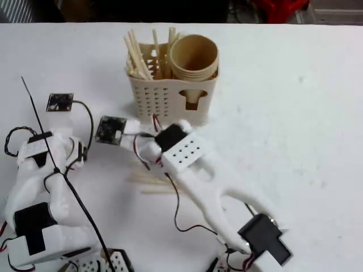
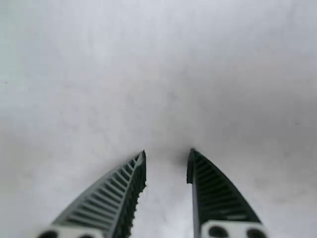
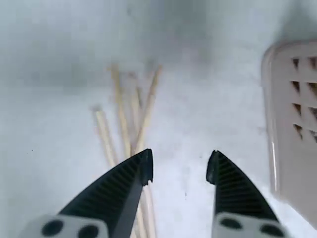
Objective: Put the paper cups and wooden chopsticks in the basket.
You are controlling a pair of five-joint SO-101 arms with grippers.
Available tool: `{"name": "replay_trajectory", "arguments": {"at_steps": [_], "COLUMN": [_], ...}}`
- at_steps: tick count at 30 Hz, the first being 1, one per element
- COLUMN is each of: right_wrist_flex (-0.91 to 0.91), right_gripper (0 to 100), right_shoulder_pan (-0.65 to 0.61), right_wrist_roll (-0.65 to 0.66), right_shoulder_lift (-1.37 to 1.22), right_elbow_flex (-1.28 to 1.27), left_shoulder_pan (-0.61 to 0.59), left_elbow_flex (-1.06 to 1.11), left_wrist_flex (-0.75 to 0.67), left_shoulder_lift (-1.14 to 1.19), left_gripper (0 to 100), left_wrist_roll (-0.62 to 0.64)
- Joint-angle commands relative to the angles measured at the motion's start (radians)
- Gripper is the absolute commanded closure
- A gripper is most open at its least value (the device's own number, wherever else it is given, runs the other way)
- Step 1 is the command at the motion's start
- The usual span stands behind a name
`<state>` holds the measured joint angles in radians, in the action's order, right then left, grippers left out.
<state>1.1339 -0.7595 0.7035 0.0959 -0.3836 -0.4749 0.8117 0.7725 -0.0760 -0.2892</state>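
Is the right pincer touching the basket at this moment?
Apart. The right wrist view shows a strip of bare table between the open right pincer and the basket wall.

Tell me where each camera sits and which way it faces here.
High view: fixed above the table, looking down on the basket holding paper cups and standing chopsticks; the left arm and right arm show.
Left wrist view: on the left arm, facing bare table; the open left gripper shows.
Right wrist view: on the right arm, facing the loose chopsticks and the basket wall; the open right gripper shows.
Shared: high and right wrist views both show the basket and loose chopsticks.
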Motion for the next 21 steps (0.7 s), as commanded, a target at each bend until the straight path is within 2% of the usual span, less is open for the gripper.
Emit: {"name": "replay_trajectory", "arguments": {"at_steps": [1, 5, 12, 16, 21], "right_wrist_flex": [-0.160, -0.282, -0.315, -0.314, -0.315], "right_gripper": [81.5, 82.5, 82.6, 82.9, 97.8], "right_shoulder_pan": [-0.010, -0.008, -0.004, 0.041, 0.111], "right_wrist_roll": [0.020, 0.020, 0.018, 0.011, 0.009], "right_shoulder_lift": [-0.021, -0.096, -0.225, -0.274, -0.278], "right_elbow_flex": [-0.063, -0.115, -0.112, -0.078, -0.052], "left_shoulder_pan": [0.010, 0.010, 0.012, 0.012, 0.012], "left_elbow_flex": [-0.009, -0.009, -0.009, -0.009, -0.009], "left_wrist_flex": [-0.015, -0.015, -0.015, -0.015, -0.015], "left_shoulder_lift": [0.004, 0.004, 0.004, 0.004, 0.004], "left_gripper": [85, 85, 85, 85, 85], "left_wrist_roll": [-0.009, -0.011, -0.011, -0.011, -0.011]}}
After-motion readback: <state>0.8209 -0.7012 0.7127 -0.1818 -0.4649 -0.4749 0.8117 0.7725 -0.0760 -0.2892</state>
